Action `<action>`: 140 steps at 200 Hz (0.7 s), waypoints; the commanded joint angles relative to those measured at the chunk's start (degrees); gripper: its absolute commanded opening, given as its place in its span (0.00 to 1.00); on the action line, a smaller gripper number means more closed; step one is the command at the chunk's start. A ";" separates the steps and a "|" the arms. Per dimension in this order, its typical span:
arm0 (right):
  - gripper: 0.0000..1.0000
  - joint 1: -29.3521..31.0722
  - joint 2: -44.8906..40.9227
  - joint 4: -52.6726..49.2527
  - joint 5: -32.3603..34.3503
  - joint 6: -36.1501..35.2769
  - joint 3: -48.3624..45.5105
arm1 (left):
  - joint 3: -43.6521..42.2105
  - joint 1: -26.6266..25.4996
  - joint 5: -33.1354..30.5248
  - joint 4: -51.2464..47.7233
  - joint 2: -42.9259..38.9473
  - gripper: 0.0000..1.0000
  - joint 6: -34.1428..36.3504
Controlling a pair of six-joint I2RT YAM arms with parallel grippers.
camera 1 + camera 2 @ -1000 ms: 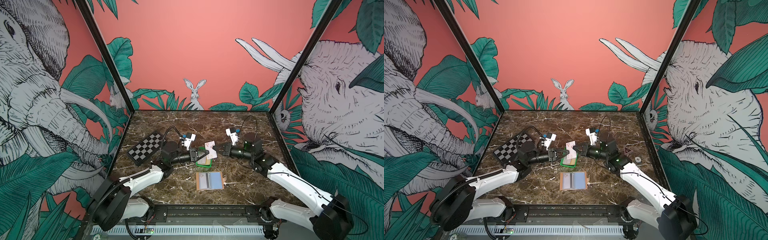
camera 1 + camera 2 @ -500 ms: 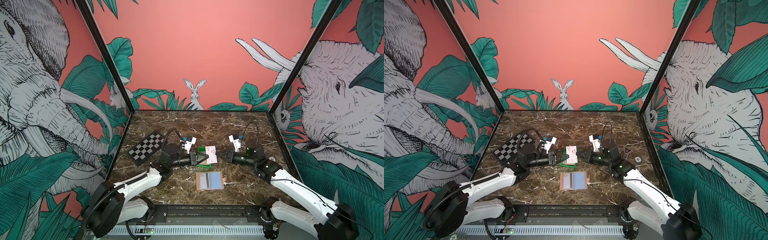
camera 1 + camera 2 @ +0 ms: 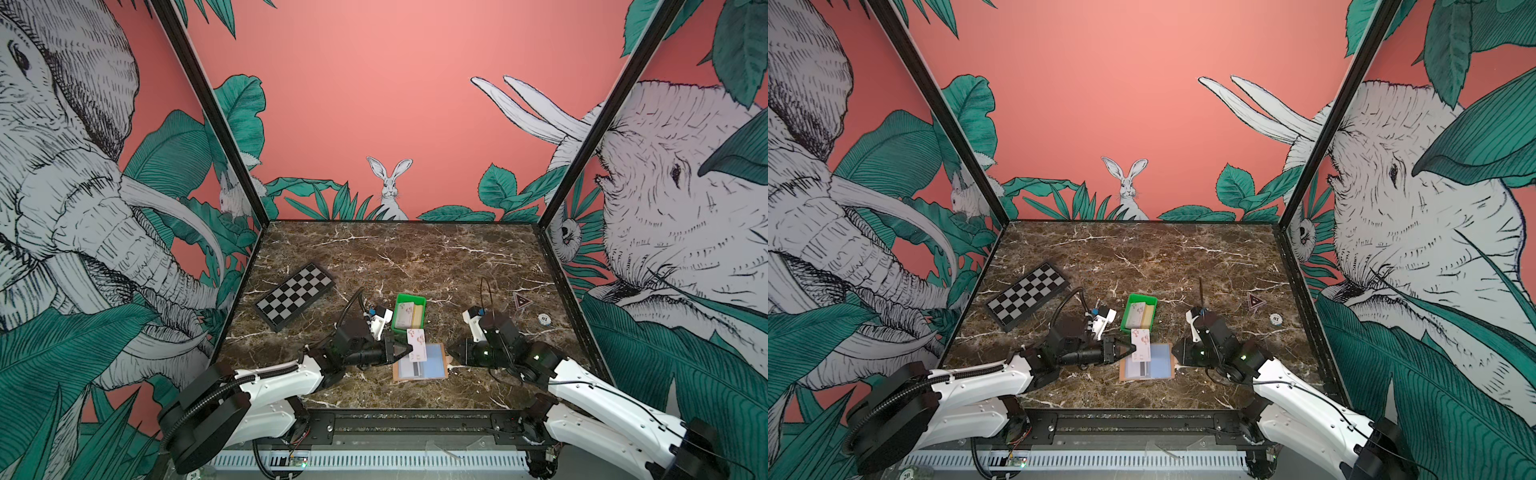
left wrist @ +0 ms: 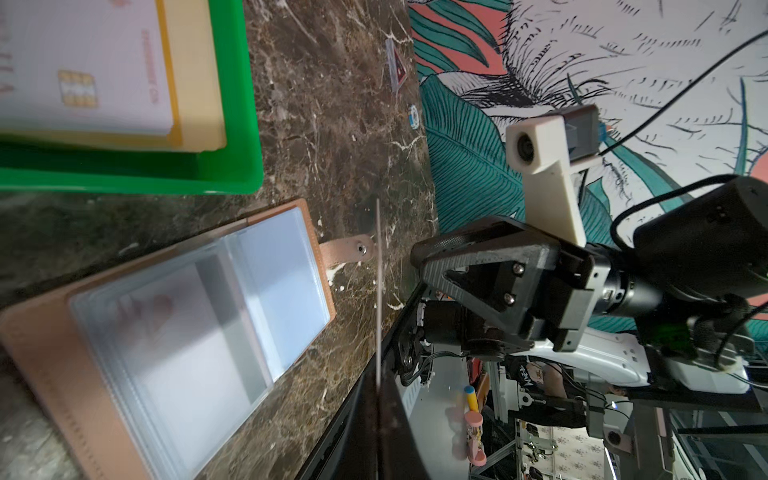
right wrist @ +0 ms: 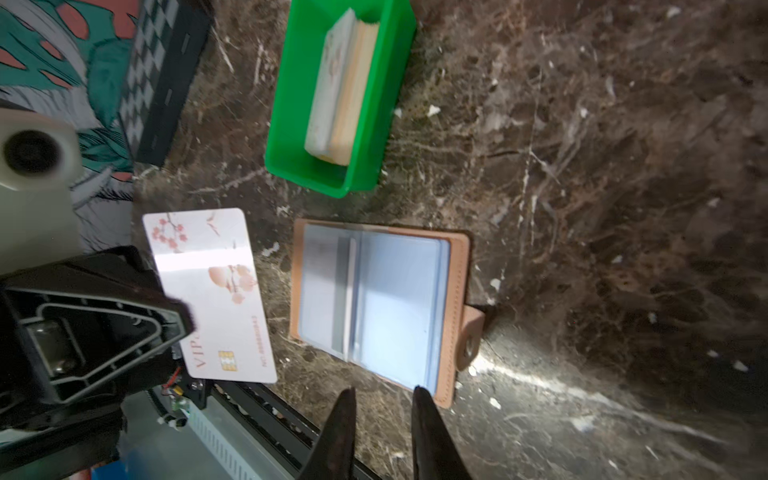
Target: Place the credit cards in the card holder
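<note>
While the open tan leather card holder [image 3: 419, 368] lies flat before the green plastic tray [image 3: 409, 299]:
Left gripper [image 3: 409, 351]: clamped on a white blossom-printed card [image 5: 212, 291], above the holder.
Right gripper [image 5: 382, 395]: slightly parted, empty, beside the holder's tab.
Remaining cards [image 3: 1138, 313]: in tray.

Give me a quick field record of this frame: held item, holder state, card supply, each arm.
held card: white VIP card, clamped on edge in left gripper
card holder: open flat on table, blue sleeves up, one card already sleeved
green tray: remaining cards stacked inside
right gripper: jaws slightly apart, empty, near holder's tab side
</note>
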 commanded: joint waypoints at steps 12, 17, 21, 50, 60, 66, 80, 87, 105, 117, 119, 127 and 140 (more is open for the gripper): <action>0.23 1.96 2.71 -0.65 4.41 0.40 -1.37 | -1.31 -0.56 -3.10 1.76 1.50 0.00 -1.95; 0.22 2.16 3.31 0.03 4.55 0.59 -1.61 | -1.07 -0.56 -3.01 1.52 2.16 0.00 -2.00; 0.22 2.31 3.79 0.42 4.52 0.79 -1.74 | -0.98 -0.56 -2.97 1.48 2.57 0.00 -2.10; 0.21 3.89 7.76 3.30 4.45 1.30 -2.04 | -1.26 -0.56 -2.88 3.77 5.63 0.00 -3.01; 0.21 4.27 9.14 3.73 4.66 1.34 -1.92 | -1.30 -0.63 -2.71 4.07 6.51 0.00 -3.09; 0.21 4.60 9.98 3.92 4.84 1.39 -1.84 | -1.23 -0.59 -2.52 4.25 6.97 0.00 -3.11; 0.21 5.22 11.61 4.42 5.44 1.35 -1.75 | -1.15 -0.57 -2.27 4.37 8.04 0.00 -3.14; 0.21 5.49 12.28 4.75 5.69 1.43 -1.79 | -1.06 -0.56 -2.18 4.27 8.48 0.00 -3.10; 0.20 6.08 13.63 5.05 6.61 1.67 -1.57 | -1.05 -0.56 -2.16 3.82 9.30 0.00 -2.90; 0.18 6.38 14.51 4.98 7.15 1.65 -1.44 | -0.80 -0.56 -2.15 3.29 9.72 0.00 -2.48; 0.18 6.41 14.69 5.00 7.16 1.66 -1.46 | -0.74 -0.56 -2.10 3.25 9.81 0.00 -2.44; 0.17 6.64 15.30 5.04 7.36 1.60 -1.34 | -0.52 -0.56 -1.88 3.16 10.44 0.00 -2.26; 0.16 7.05 16.34 5.07 7.67 1.57 -1.21 | -0.09 -0.56 -1.37 3.54 11.52 0.00 -2.35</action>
